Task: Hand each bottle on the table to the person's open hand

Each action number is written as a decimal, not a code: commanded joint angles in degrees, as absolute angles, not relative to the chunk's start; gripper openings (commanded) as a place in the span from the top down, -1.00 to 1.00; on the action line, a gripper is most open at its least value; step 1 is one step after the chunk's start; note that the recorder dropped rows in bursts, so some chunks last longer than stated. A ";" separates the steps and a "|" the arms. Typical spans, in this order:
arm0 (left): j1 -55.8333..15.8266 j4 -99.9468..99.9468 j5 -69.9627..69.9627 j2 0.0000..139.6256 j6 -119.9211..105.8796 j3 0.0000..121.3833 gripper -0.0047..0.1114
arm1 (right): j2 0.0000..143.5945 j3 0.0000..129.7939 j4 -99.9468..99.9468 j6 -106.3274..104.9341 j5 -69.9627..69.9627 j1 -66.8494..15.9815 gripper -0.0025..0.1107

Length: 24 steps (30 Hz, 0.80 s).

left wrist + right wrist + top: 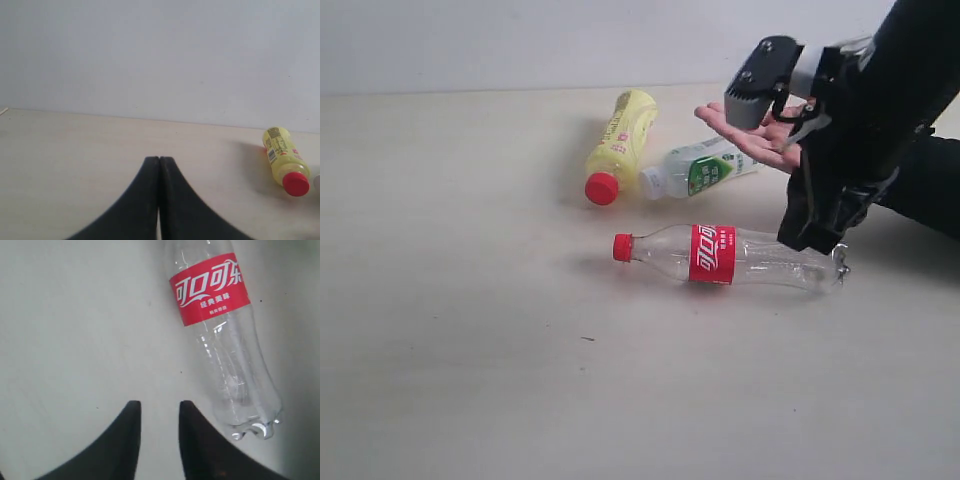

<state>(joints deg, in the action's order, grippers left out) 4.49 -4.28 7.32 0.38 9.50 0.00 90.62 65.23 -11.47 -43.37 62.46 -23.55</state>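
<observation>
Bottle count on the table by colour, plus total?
yellow bottle: 1
clear bottle with green label: 1
clear bottle with red label: 1
Total: 3

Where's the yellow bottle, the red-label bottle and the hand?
yellow bottle (620, 140), exterior view, on its body
red-label bottle (713, 254), exterior view, on its red label
hand (770, 148), exterior view, on its palm
</observation>
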 commanded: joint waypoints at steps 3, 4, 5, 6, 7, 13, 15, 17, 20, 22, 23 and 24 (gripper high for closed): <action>4.56 -4.35 7.16 0.00 9.44 0.00 0.92 | 97.60 65.75 -7.00 -45.08 58.10 -24.66 -0.19; 4.56 -4.35 7.16 0.00 9.44 0.00 0.92 | 98.30 65.75 -6.75 -45.27 57.29 -24.66 -0.24; 4.56 -4.35 7.16 0.00 9.44 0.00 0.92 | 99.27 65.75 -6.41 -45.80 56.66 -24.66 -0.28; 4.56 -4.35 7.16 0.00 9.44 0.00 0.92 | 100.02 65.75 -6.46 -46.78 56.23 -24.66 -0.31; 4.56 -4.35 7.16 0.00 9.44 0.00 0.92 | 100.48 65.75 -6.46 -46.89 55.61 -24.66 -0.31; 4.56 -4.35 7.16 0.00 9.44 0.00 0.92 | 101.87 65.75 -3.58 -48.22 50.05 -24.66 -0.31; 4.56 -4.35 7.16 0.00 9.44 0.00 0.92 | 101.87 65.75 -3.44 -49.06 47.95 -24.66 -0.31; 4.56 -4.35 7.16 0.00 9.44 0.00 0.92 | 101.87 65.75 -3.97 -49.70 46.55 -24.66 -0.31; 4.56 -4.35 7.16 0.00 9.44 0.00 0.92 | 102.16 65.75 -4.16 -49.82 45.13 -24.66 -0.31; 4.56 -4.35 7.16 0.00 9.44 0.00 0.92 | 102.63 65.64 -3.62 -50.41 45.01 -24.66 -0.31; 4.56 -4.35 7.16 0.00 9.44 0.00 0.92 | 103.01 65.64 -3.54 -50.41 44.75 -24.66 -0.31; 4.56 -4.35 7.16 0.00 9.44 0.00 0.92 | 103.50 65.64 -3.54 -50.41 44.61 -24.66 -0.31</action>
